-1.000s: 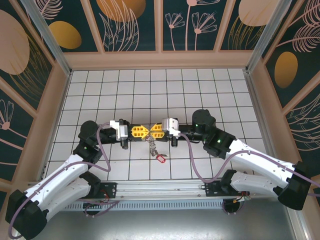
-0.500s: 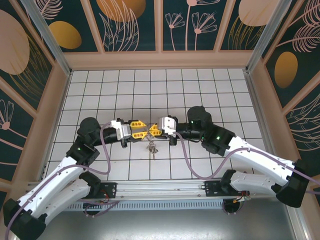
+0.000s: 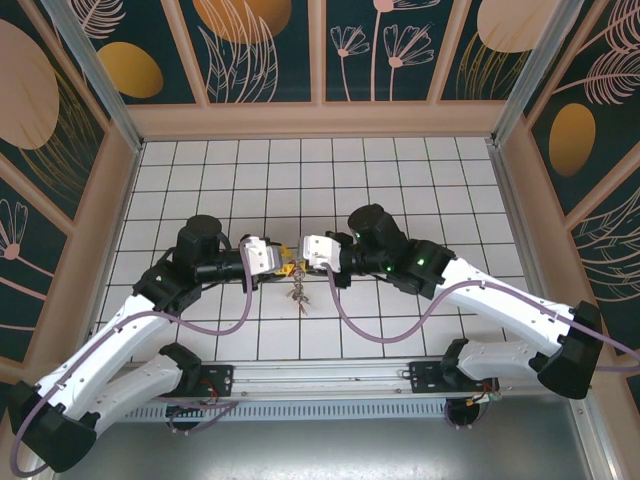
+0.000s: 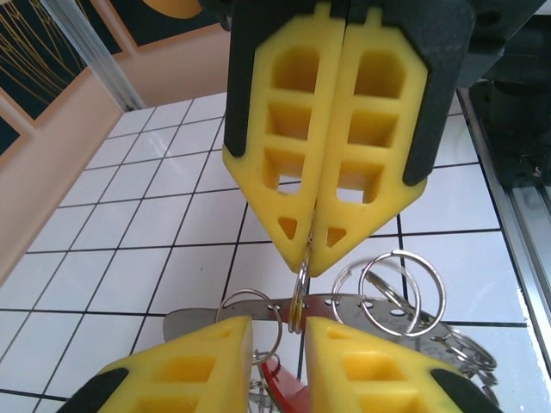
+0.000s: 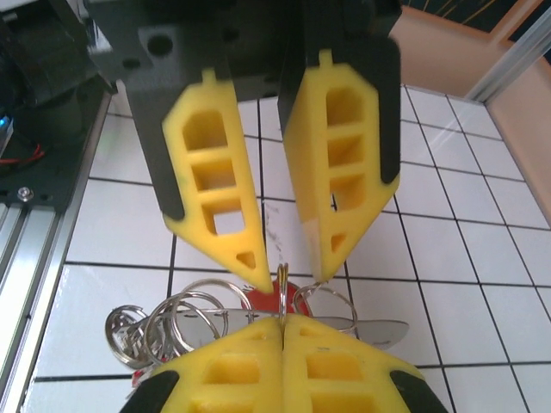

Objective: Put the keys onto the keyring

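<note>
Well into the task, by the look of it, though not plainly finished. Pinching the keyring (image 5: 281, 277) edge-on with the right gripper (image 5: 282, 327), jaws pressed fully together on the wire. Straddling that ring from the opposite side with the left gripper (image 4: 280, 327), jaws a small way apart, the wire in the gap and clamped by neither pad as far as can be made out. Meeting tip to tip this way over the desk (image 3: 400, 180), a little toward its near edge from the middle. Can see, hanging under the pinch, a tangle of keys (image 3: 298, 293) with a red tag (image 4: 282, 385) and several more split rings (image 4: 400, 291), well clear of the tiles. Cannot tell either which keys already sit on the held ring and which only on the neighbouring rings: too crowded a bunch for that. Can make out keys nowhere but in that one cluster. Judging from that: gathering done, everything hanging together from one grip. Possibly left: working a last key round the coil of the keyring, with the left gripper needing to close on ring or key first; or else only releasing and laying the bunch down.
</note>
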